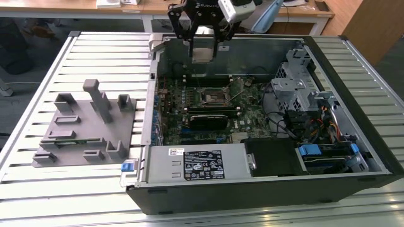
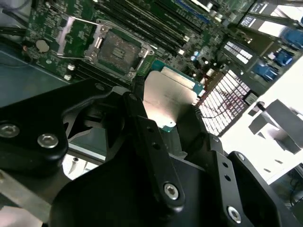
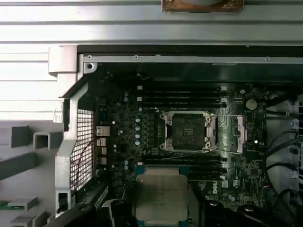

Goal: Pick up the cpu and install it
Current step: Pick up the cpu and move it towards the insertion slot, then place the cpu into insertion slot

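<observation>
My gripper hangs over the back of the open computer case, shut on the cpu, a thin square chip with a pale silver top. In both wrist views the cpu sits flat between the black fingers. The open black socket frame with a metal rim lies on the green motherboard below, apart from the chip and with nothing in it. The chip is well above the board.
A grey plastic fixture stands on the slatted table at the exterior view's left of the case. Inside the case are a power supply, a metal drive cage, cables and memory slots.
</observation>
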